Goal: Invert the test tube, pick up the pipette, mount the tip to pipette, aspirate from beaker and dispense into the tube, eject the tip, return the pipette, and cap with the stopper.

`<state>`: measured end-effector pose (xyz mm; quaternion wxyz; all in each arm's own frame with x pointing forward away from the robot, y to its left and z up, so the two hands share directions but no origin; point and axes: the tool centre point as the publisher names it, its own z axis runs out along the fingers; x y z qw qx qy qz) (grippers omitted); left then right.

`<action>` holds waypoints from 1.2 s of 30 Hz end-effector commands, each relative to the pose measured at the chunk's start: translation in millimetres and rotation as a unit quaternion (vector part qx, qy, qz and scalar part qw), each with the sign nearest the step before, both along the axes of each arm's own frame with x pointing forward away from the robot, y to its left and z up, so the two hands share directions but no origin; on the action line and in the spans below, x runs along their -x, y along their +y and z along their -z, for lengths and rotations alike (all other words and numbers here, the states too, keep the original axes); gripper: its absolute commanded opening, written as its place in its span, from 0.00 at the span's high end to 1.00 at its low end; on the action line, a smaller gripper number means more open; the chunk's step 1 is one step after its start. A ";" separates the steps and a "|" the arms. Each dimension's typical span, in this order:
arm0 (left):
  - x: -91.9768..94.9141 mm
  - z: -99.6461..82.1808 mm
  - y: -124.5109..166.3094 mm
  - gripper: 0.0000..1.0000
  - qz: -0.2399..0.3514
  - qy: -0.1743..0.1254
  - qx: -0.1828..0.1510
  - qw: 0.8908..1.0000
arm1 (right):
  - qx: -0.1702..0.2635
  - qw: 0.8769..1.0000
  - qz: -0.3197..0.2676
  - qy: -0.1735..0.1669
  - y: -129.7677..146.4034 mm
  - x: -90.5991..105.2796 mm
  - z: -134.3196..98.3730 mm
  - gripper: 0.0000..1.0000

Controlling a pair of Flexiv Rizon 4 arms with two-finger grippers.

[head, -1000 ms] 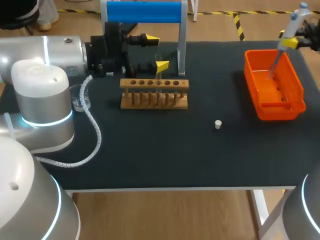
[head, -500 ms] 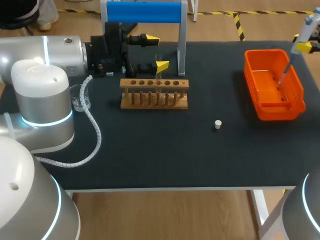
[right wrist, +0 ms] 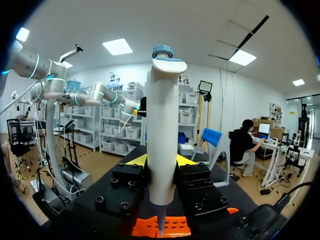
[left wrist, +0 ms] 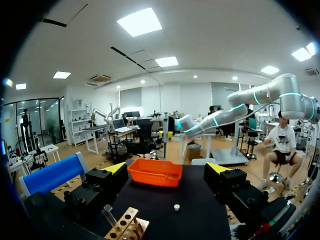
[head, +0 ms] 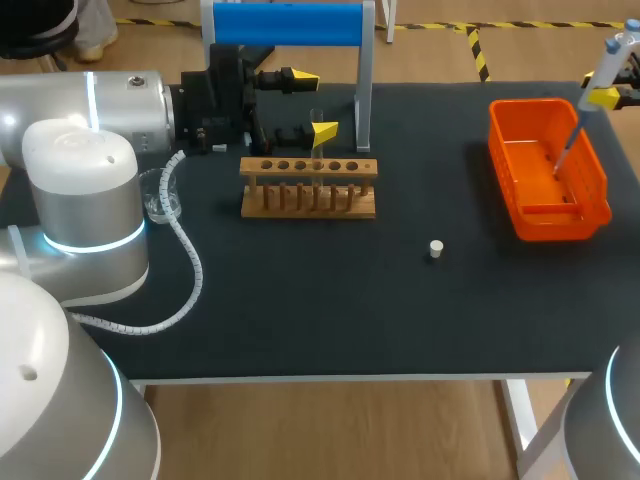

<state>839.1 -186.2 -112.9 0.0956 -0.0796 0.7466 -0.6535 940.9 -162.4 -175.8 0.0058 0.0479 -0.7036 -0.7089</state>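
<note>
My right gripper [head: 605,92] is shut on the white pipette [head: 592,95] and holds it upright over the orange bin [head: 520,215]. The pipette's thin lower end points down into the bin. In the right wrist view the pipette [right wrist: 162,130] stands between the yellow tips of the right gripper [right wrist: 161,161]. My left gripper [head: 311,103] hangs open behind the wooden rack [head: 308,190]. A clear test tube [head: 317,118] stands in the rack beside one finger, untouched. The white stopper [head: 436,248] lies on the mat. The tube [left wrist: 107,214], the rack [left wrist: 127,226] and the stopper [left wrist: 176,207] show ahead of the left gripper [left wrist: 167,169].
A glass beaker [head: 160,196] stands at the table's left, close to my left arm and its white cable [head: 190,270]. A blue-topped stand [head: 290,24] rises behind the rack. The orange bin [left wrist: 155,172] sits at the far right, near the table's edge.
My right gripper carried the pipette to the right and slightly toward me over the bin, then nearly stopped. The left arm, tube and stopper stayed put.
</note>
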 end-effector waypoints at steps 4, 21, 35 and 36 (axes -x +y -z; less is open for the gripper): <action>0.4 1.2 -0.3 0.00 -0.001 -0.001 0.002 1.000 | 0.001 1.000 -0.004 0.001 -0.4 -3.9 1.5 1.00; 0.4 1.2 -0.3 0.00 -0.001 -0.001 0.002 1.000 | 0.002 1.000 0.000 0.002 -0.8 -5.0 1.7 1.00; 0.4 1.2 -0.3 0.00 -0.001 -0.001 0.002 1.000 | 0.002 1.000 0.000 0.002 -0.8 -5.0 1.7 1.00; 0.4 1.2 -0.3 0.00 -0.001 -0.001 0.002 1.000 | 0.002 1.000 0.000 0.002 -0.8 -5.0 1.7 1.00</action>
